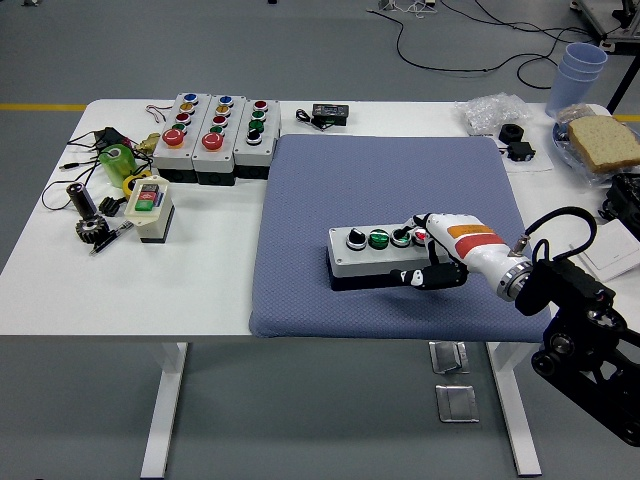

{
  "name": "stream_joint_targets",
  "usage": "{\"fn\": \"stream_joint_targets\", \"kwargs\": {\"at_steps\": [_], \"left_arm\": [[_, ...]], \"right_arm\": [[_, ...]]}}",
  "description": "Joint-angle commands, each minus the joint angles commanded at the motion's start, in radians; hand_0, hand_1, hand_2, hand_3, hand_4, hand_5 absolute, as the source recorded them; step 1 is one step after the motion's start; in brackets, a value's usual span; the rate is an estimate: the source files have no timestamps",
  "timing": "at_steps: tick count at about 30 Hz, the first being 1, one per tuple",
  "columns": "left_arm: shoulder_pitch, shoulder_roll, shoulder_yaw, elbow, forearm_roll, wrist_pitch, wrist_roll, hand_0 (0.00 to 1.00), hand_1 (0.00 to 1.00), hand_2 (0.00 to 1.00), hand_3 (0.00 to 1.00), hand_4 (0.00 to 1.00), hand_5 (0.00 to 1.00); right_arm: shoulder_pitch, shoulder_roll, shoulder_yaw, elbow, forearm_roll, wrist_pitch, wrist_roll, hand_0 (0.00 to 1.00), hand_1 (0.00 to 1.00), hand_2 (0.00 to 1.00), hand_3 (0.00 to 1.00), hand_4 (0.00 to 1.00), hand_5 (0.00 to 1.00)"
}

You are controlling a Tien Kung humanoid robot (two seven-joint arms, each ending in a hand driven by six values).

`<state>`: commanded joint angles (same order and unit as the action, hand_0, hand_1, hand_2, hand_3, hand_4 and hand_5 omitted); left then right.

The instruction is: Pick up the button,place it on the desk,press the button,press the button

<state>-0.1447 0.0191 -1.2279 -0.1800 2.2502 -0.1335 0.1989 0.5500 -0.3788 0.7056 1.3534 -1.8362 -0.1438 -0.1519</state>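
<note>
Grey workshop floor with loose cables runs behind a white table [60,290], and most of the table's right half is covered by a blue-grey mat [330,190]. From the head view, the only one given, the button box [375,258] already lies flat on that mat, a little right of centre and near the mat's front edge, so the picking up and setting down look finished; what remains, as I judge it, is the pressing, and that seems to be in hand now. The right hand [432,255] comes in from the right and is draped over the box's right end, its fingers [418,224] curled down onto the top by the last two buttons and the thumb [412,277] against the front face. Whether a button is actually pushed in cannot be told at this size. The box is a long grey housing on a black base with a row of round buttons: a black-and-white one at the left, green ones after it, a red one mostly hidden under the hand. Three similar button boxes [215,135] stand untouched at the table's far left. No left arm shows.
</note>
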Motion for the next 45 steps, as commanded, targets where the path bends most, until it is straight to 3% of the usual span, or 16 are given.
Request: {"fn": "stream_joint_targets", "kwargs": {"at_steps": [4,6,7,12,13,18,19,22,27,34,42,45], "left_arm": [[0.001,0.0,0.0,0.0,0.001,0.001,0.0,0.651,0.644,0.638,0.546,0.3,0.845],[0.001,-0.001,0.001,0.0,0.002,0.001,-0.001,0.651,0.644,0.638,0.546,0.3,0.845],[0.001,-0.001,0.001,0.0,0.002,0.001,-0.001,0.651,0.643,0.638,0.546,0.3,0.846],[0.001,-0.001,0.004,0.0,0.001,0.002,-0.002,0.651,0.643,0.638,0.546,0.3,0.846],[0.001,-0.001,0.004,0.0,0.002,0.002,-0.002,0.651,0.643,0.638,0.547,0.3,0.846],[0.002,-0.002,0.008,0.0,0.002,0.005,-0.005,0.651,0.643,0.638,0.547,0.3,0.846],[0.002,-0.002,0.009,0.0,0.002,0.006,-0.005,0.651,0.644,0.638,0.546,0.3,0.846],[0.001,-0.001,0.012,0.0,0.002,0.009,-0.008,0.651,0.644,0.638,0.546,0.3,0.846],[0.0,0.0,0.013,0.0,0.007,0.011,-0.008,0.651,0.644,0.638,0.547,0.3,0.846],[0.002,0.002,0.019,0.0,0.015,0.009,-0.009,0.651,0.642,0.638,0.546,0.3,0.844],[0.007,0.005,0.018,0.0,0.019,0.013,-0.006,0.651,0.642,0.637,0.546,0.298,0.843],[0.01,0.006,0.021,0.0,0.019,0.013,-0.009,0.651,0.643,0.638,0.546,0.298,0.845]], "right_arm": [[-0.01,-0.002,0.051,0.02,0.031,-0.061,0.025,0.132,0.002,0.197,0.656,0.862,0.515],[-0.017,-0.004,0.089,0.025,0.085,-0.116,0.054,0.132,0.002,0.197,0.656,0.862,0.515],[-0.02,-0.004,0.098,0.026,0.102,-0.13,0.061,0.369,0.317,0.552,0.795,0.863,0.503],[-0.046,0.005,0.172,0.022,0.298,-0.211,0.159,0.369,0.317,0.552,0.795,0.863,0.503],[-0.052,0.007,0.183,0.023,0.343,-0.211,0.19,0.689,0.652,0.81,0.846,0.86,0.467],[-0.083,0.012,0.246,0.023,0.551,-0.171,0.375,0.689,0.652,0.81,0.846,0.86,0.467],[-0.087,0.013,0.254,0.023,0.597,-0.166,0.401,0.719,0.695,0.799,0.776,0.839,0.441],[-0.109,0.006,0.293,0.012,0.72,-0.144,0.441,0.719,0.695,0.799,0.776,0.839,0.441],[-0.161,-0.015,0.343,0.004,0.935,-0.131,0.428,0.712,0.692,0.773,0.75,0.831,0.437],[-0.242,0.012,0.444,0.021,1.227,-0.08,0.393,0.705,0.69,0.756,0.732,0.833,0.443],[-0.3,0.006,0.501,0.056,1.561,-0.043,0.354,0.696,0.681,0.745,0.714,0.841,0.431],[-0.32,0.011,0.516,0.069,1.585,-0.033,0.346,0.689,0.674,0.733,0.696,0.832,0.413]]}}
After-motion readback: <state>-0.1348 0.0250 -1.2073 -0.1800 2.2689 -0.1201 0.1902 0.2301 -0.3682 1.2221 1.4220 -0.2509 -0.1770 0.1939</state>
